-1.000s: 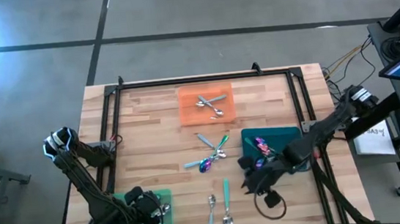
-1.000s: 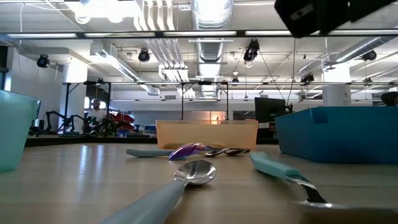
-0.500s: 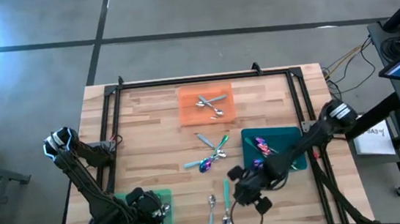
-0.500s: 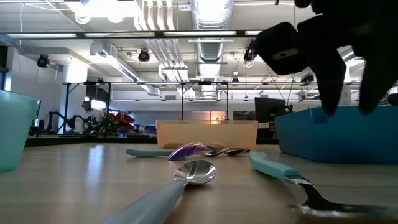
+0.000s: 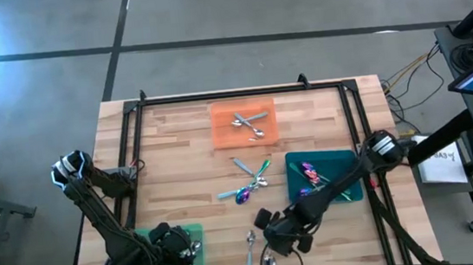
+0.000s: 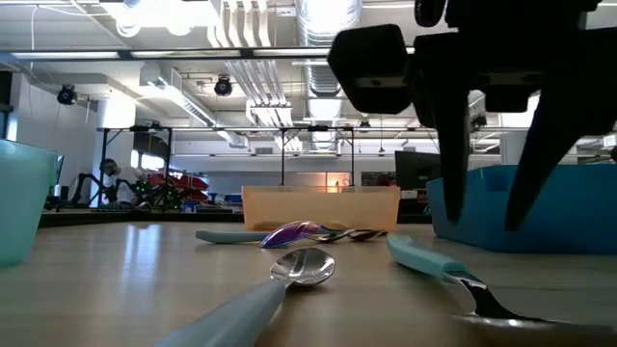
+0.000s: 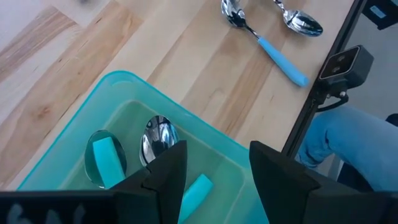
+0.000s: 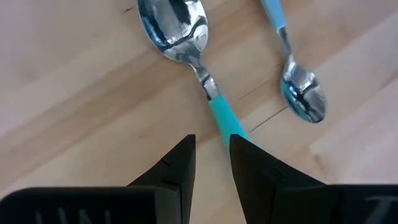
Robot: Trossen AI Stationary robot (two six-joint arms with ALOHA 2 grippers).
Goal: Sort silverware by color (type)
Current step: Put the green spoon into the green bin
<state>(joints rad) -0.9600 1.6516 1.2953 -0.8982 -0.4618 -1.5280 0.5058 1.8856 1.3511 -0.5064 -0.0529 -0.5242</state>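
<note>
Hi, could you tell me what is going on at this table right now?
The robot is sorting silverware by color. The right gripper, fingers apart and empty, hangs over a teal-handled spoon on the table's front edge. The left gripper, open, waits over the light green tray, which already holds teal-handled spoons.

1. A light butcher-block wooden table (image 5: 179,164) with a black metal frame carries everything.
2. A flat orange rectangular tray (image 5: 224,134) lies at the far middle.
3. A dark teal tray (image 5: 344,161) lies right; a green tray (image 5: 196,234) near left.
4. Loose spoons lie mid-table: an iridescent purple spoon (image 5: 244,193) and teal-handled spoons (image 5: 250,251).
</note>
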